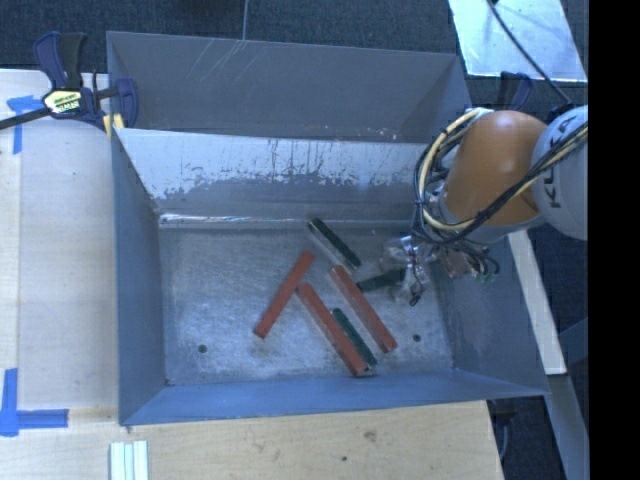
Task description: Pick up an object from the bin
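Grey bin (210, 303) — orange-red sticks (284, 294) and dark sticks (333, 241) on its floor.

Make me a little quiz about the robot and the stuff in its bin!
1. True or false: the gripper is over the left half of the bin.
2. How many reddish-brown sticks lie in the bin? A) two B) three C) six
3. Which lies nearer the gripper: the small dark piece or the leftmost reddish-brown stick?

Key:
1. False, it is over the right half.
2. B.
3. The small dark piece, which lies just beside the gripper.
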